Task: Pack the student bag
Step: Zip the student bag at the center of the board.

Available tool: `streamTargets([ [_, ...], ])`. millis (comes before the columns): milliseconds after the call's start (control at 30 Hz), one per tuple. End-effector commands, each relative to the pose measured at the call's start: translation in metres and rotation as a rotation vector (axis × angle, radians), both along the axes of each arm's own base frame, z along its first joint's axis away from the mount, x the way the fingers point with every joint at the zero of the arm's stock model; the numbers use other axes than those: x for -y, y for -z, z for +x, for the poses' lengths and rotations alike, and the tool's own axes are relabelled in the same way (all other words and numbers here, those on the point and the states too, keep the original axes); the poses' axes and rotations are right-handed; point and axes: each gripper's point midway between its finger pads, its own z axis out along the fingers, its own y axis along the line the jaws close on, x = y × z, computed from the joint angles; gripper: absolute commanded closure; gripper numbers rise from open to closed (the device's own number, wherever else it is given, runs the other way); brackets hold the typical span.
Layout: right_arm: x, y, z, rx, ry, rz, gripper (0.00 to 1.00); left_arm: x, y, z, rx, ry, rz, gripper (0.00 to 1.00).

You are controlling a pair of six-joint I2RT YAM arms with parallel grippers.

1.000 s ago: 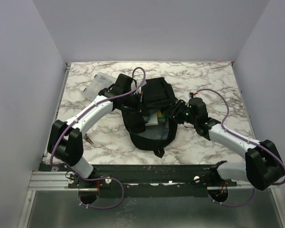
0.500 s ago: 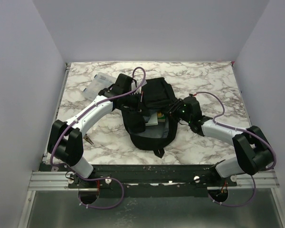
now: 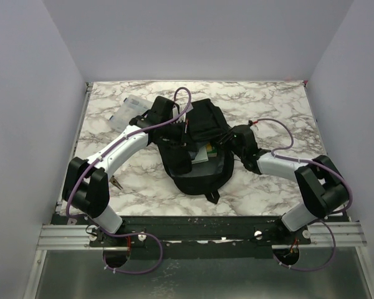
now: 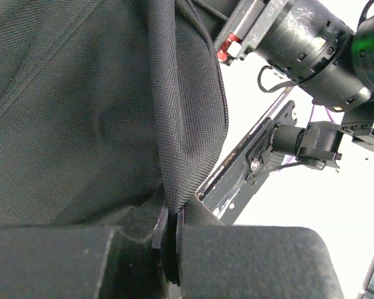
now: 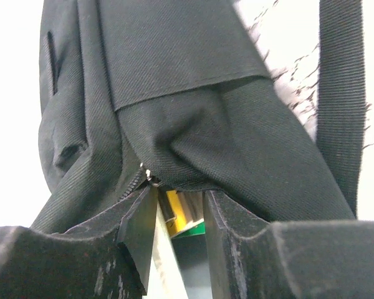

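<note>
The student bag (image 3: 202, 128) lies in the middle of the table, its mouth open toward the near edge, with a green and white book (image 3: 203, 154) showing inside. My left gripper (image 3: 179, 138) is at the bag's left side, shut on a fold of the black fabric (image 4: 181, 124), with the pinch seen in the left wrist view (image 4: 170, 215). My right gripper (image 3: 225, 142) is at the bag's right rim. In the right wrist view (image 5: 179, 199) its jaws stand apart just under the bag's zipper edge (image 5: 193, 124). A yellow and green book (image 5: 177, 215) shows in the gap.
A clear plastic case (image 3: 128, 111) lies at the back left, behind my left arm. A small brownish object (image 3: 117, 184) lies near the left arm's base. A long black strap (image 5: 341, 93) runs beside the bag on the marble table (image 3: 280, 112).
My right arm has folded and its gripper has moved down and toward the back at the bag's right rim. The left gripper has kept its hold and has not moved.
</note>
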Motion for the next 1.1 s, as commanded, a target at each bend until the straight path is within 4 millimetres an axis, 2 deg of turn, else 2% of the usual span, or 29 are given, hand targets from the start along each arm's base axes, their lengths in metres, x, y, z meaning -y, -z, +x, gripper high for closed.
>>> streamTargets([
  [0,0.028,0.0,0.027,0.078,0.146,-0.109,0.62,0.002,-0.007,-0.003,-0.006,0.02,-0.04,1.0],
  [267,0.034,-0.003,0.041,0.143,0.137,-0.228,0.6,0.003,-0.008,-0.004,-0.006,0.026,-0.048,1.0],
  [400,0.036,-0.005,0.05,0.173,0.136,-0.281,0.65,0.003,-0.007,-0.005,-0.009,0.025,-0.046,1.0],
  [500,0.031,-0.016,0.051,0.231,0.072,-0.321,0.83,0.002,-0.004,-0.005,-0.012,0.025,-0.041,1.0],
  [533,0.031,-0.021,0.051,0.25,0.048,-0.344,0.95,0.002,-0.003,-0.006,-0.013,0.026,-0.039,1.0],
  [567,0.03,-0.027,0.05,0.265,0.02,-0.37,0.99,0.002,-0.002,-0.006,-0.011,0.026,-0.037,1.0],
  [667,0.028,-0.039,0.035,0.246,-0.126,-0.48,1.0,0.003,-0.001,-0.009,0.003,0.051,-0.036,1.0],
  [733,0.035,-0.034,0.017,0.179,-0.208,-0.545,1.0,0.004,-0.004,-0.011,0.02,0.062,-0.039,0.83],
  [833,0.043,-0.032,-0.013,0.143,-0.316,-0.6,1.0,0.005,-0.018,-0.016,0.073,0.096,-0.079,0.44],
  [867,0.042,-0.034,-0.02,0.149,-0.355,-0.601,1.0,0.005,-0.023,-0.017,0.092,0.1,-0.093,0.36],
  [967,0.044,-0.035,-0.039,0.119,-0.44,-0.619,1.0,0.007,-0.042,-0.022,0.13,0.108,-0.154,0.21],
  [1067,0.04,-0.028,-0.05,0.125,-0.511,-0.614,1.0,0.017,-0.057,-0.017,0.14,0.06,-0.185,0.15],
])
